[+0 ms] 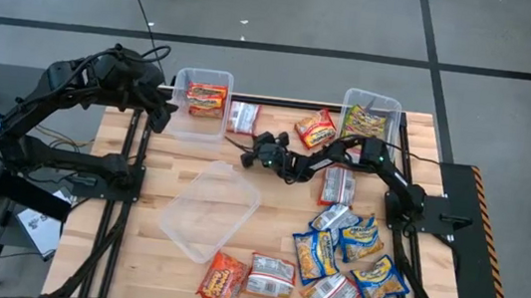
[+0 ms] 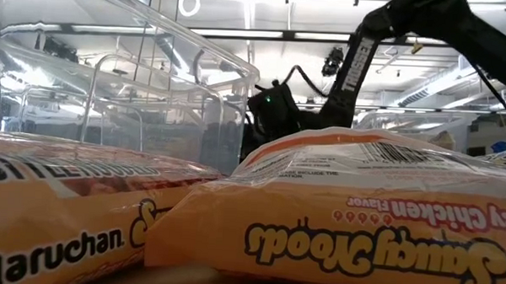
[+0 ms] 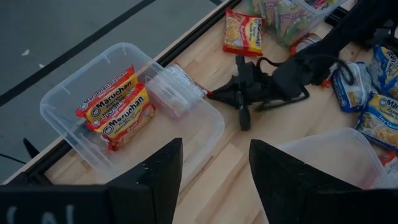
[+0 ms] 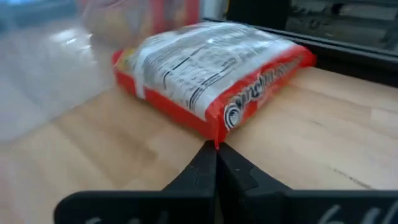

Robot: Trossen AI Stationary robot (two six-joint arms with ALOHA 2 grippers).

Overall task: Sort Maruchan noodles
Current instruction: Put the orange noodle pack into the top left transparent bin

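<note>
At the table's near edge, two packets fill the low view, both cut off.
Right gripper (image 1: pixel 248 154) lies low at mid-table, fingers pressed together on the corner of a silver-backed red packet (image 4: pixel 208 74). Left gripper (image 3: pixel 214 171) hovers parted, empty, over the far-left bin (image 1: pixel 181 119) holding two orange-red noodles (image 3: pixel 118 107).

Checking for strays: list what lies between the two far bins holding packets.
In the high view, two loose packets: a silver-backed packet beside the left bin, an orange packet beside the right bin.
</note>
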